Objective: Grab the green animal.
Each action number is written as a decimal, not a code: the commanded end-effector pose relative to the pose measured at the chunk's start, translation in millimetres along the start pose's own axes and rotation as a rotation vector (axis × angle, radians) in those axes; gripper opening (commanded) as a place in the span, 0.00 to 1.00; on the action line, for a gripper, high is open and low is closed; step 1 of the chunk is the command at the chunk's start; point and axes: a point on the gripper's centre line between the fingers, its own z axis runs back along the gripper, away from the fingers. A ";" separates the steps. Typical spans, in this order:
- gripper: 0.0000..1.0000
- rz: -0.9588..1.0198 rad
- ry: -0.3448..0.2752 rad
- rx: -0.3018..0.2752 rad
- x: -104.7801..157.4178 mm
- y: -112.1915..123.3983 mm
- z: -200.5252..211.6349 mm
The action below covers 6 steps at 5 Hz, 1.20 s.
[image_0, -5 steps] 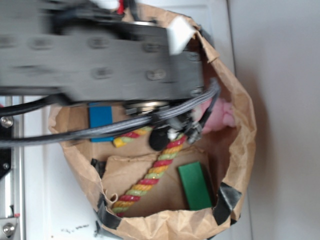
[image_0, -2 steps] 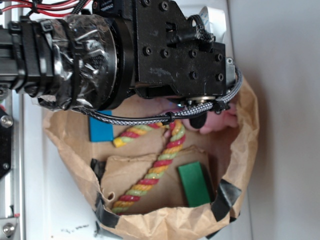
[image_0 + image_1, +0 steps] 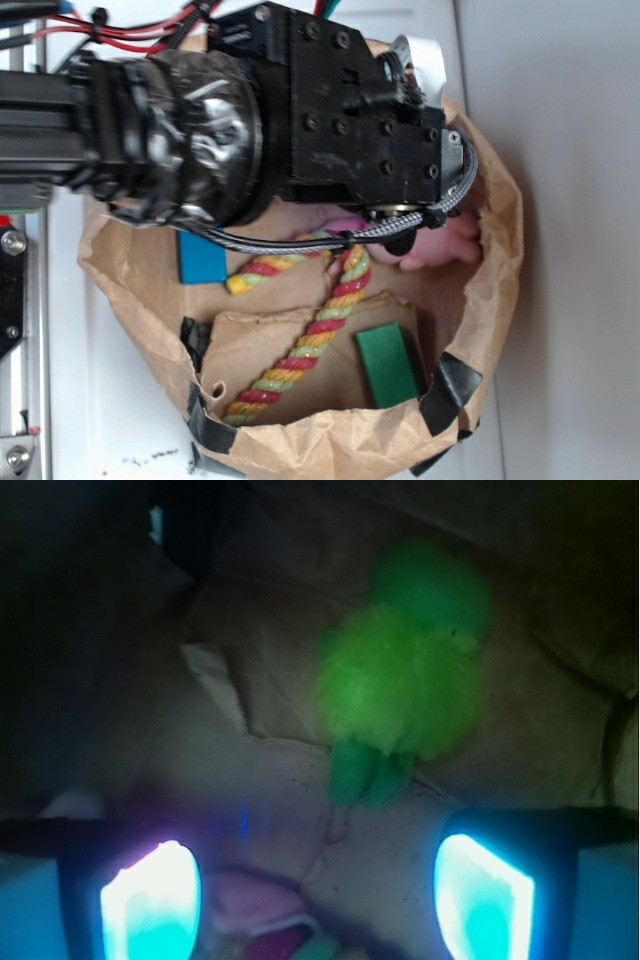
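- since the earlier exterior frames the arm has pushed further over the paper bag (image 3: 500,300), its black wrist block now covering more of the bag's upper half; the rope, blocks and bag lie as they did.
- the green animal (image 3: 405,685) shows only in the wrist view: it lies on the brown paper floor of the bag, ahead of the gripper (image 3: 318,900) and slightly right of centre, legs pointing toward the camera. the arm hides it from the exterior view.
- it looks light and soft, a fluffy body that should squash under pressure; the smoother head and small legs likely give poorer purchase, so the fluffy middle seems the best place to pinch.
- the pincer is spread wide, both fingers (image 3: 150,900) apart at the bottom corners with nothing between them, short of the toy.
- a bit of the pink plush (image 3: 250,900) sits low between the fingers, close enough to be caught by mistake.
- further out lie the striped rope (image 3: 310,340), the blue block (image 3: 202,258) and the dark green block (image 3: 388,365).
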 end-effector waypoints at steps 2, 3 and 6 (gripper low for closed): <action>1.00 0.106 -0.020 -0.091 33.9 25.7 9.7; 1.00 0.147 -0.042 -0.133 27.0 34.4 10.2; 1.00 0.211 -0.075 -0.167 31.5 20.0 2.3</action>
